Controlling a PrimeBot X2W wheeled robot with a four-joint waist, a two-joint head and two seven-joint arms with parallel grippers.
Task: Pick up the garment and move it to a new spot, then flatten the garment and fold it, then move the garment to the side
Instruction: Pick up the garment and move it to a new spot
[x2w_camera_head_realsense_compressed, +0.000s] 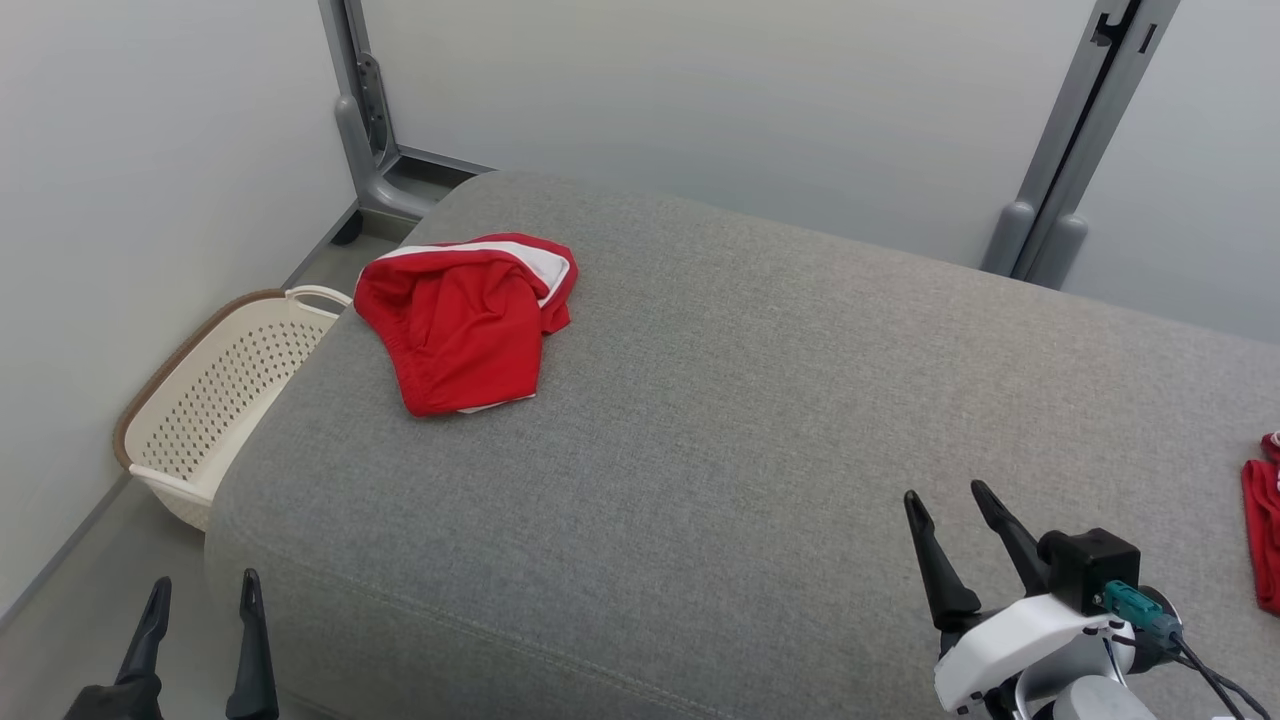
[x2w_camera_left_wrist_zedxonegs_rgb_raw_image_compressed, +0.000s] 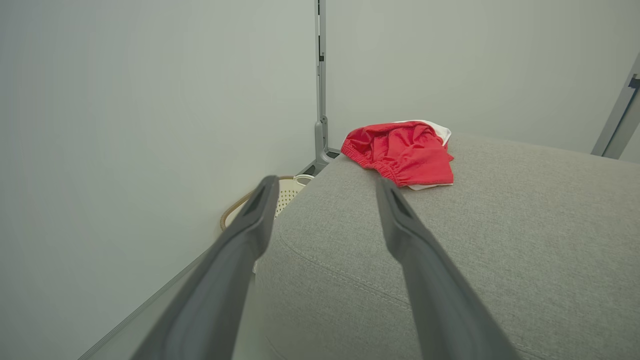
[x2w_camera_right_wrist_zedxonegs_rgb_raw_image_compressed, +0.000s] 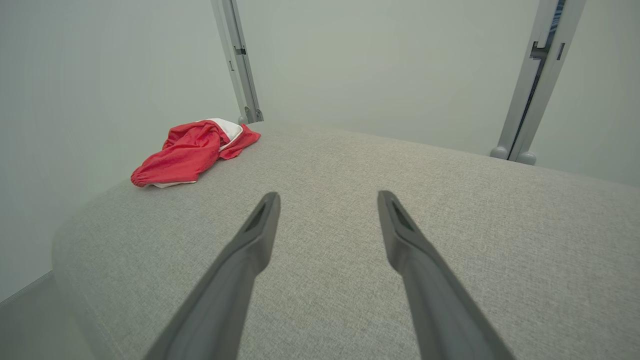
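Garment (x2w_camera_head_realsense_compressed: 465, 320) is seen crumpled at far-left corner of couch (x2w_camera_head_realsense_compressed: 750, 400), not yet picked up. Left pincer (x2w_camera_head_realsense_compressed: 205, 578) & right pincer (x2w_camera_head_realsense_compressed: 944, 490) are held open, empty, well apart from it. All 3 steps are judged pending.

— What's lying on that grey padded surface (x2w_camera_head_realsense_compressed: 760, 400)?
— A crumpled red garment (x2w_camera_head_realsense_compressed: 465, 320) with white trim, near the far left corner.
— Anything else?
— Another red cloth (x2w_camera_head_realsense_compressed: 1262, 535) at the right edge, well apart from it, only partly in sight.

Nothing legible: no text, brand or number, even on the crumpled red-and-white fabric garment (x2w_camera_head_realsense_compressed: 460, 325); fine print possibly blurred.
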